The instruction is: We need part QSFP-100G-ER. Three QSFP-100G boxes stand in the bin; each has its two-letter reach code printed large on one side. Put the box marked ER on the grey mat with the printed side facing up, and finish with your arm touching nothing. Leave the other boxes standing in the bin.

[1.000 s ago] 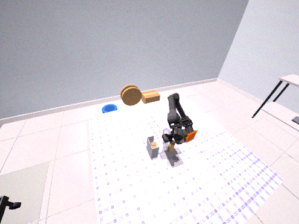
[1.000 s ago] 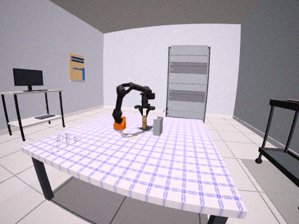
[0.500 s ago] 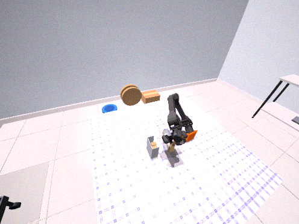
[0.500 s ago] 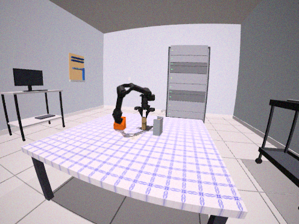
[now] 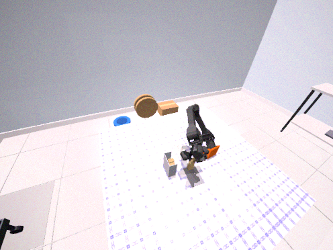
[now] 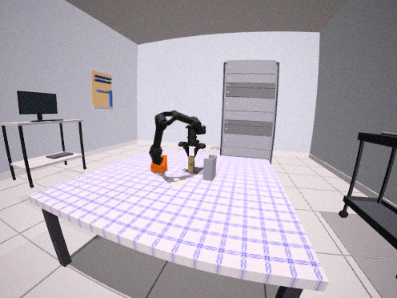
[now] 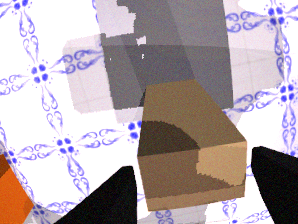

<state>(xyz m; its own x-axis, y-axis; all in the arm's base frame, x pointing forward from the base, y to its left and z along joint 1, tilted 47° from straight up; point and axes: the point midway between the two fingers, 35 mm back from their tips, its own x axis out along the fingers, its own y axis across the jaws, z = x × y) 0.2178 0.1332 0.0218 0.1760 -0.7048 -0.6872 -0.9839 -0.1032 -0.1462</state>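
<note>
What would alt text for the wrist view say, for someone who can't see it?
A brown box lies between two open black fingers, with a gap on either side. Behind it is a grey mat on a blue-patterned white surface; something orange shows lower left.

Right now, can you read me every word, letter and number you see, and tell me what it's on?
There are none I can read.
Brown box outside the bin: a dark mark, too small to read.
Grey bin: no readable writing.
Wall poster: blue shapes, no readable letters.
</note>
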